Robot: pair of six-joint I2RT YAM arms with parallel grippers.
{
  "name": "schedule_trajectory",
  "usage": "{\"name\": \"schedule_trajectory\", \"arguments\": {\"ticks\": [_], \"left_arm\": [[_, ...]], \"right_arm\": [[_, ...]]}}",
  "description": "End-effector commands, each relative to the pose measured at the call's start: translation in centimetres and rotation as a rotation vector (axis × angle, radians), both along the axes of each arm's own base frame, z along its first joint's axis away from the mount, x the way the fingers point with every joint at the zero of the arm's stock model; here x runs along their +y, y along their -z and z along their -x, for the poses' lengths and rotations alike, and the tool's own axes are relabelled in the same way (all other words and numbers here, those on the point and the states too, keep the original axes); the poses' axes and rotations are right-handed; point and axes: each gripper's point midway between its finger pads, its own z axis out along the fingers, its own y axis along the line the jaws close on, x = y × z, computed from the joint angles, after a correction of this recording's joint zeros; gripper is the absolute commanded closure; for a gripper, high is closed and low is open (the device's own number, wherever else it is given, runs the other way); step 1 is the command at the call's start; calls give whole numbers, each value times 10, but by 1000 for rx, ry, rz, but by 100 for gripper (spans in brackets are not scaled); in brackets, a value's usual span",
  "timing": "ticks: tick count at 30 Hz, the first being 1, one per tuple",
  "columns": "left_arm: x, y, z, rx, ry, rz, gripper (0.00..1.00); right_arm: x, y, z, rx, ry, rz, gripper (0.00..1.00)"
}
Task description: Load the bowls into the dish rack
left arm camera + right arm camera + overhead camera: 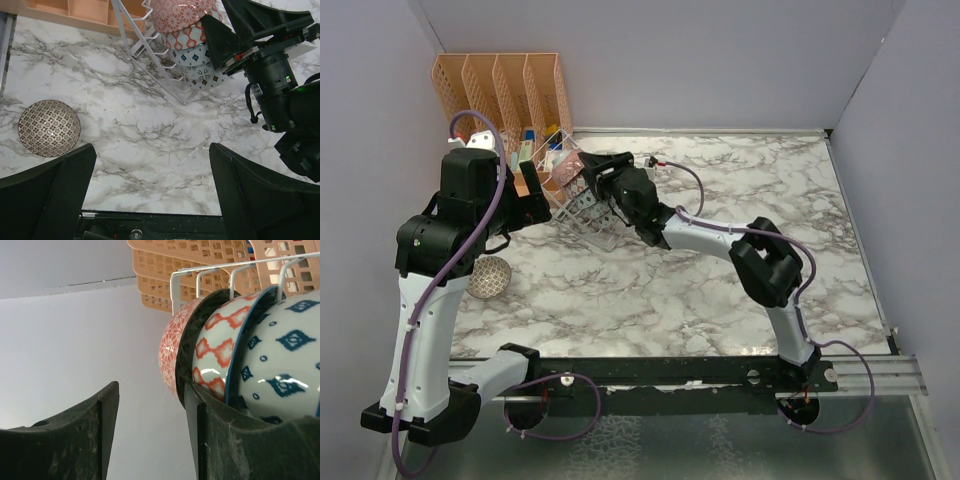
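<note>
Bowls (192, 55): 4 in dish rack (148, 50), 1 tan bowl (49, 127) loose on table (150, 150); L & R jaws apart

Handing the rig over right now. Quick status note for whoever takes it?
Hands: left hand open, empty, over the marble table; right hand open, empty, at the dish rack beside the pinkish-red bowl.
Done: four bowls on edge in the rack: the pinkish-red bowl, red-diamond bowl, blue-diamond bowl, dark-patterned bowl.
Left: brown mesh-patterned bowl sits upright on the table, nearer the left hand. Load it.
</note>
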Motion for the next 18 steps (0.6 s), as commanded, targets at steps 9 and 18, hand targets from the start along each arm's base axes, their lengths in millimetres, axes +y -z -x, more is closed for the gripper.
{"name": "schedule_trajectory", "arguments": {"ticks": [9, 18], "left_arm": [[6, 24, 1, 55, -42, -31, 1], [24, 75, 6, 111, -184, -47, 4]], "right_arm": [[-24, -31, 42, -30, -112, 61, 45], [-60, -35, 83, -131, -321, 365, 45]]}}
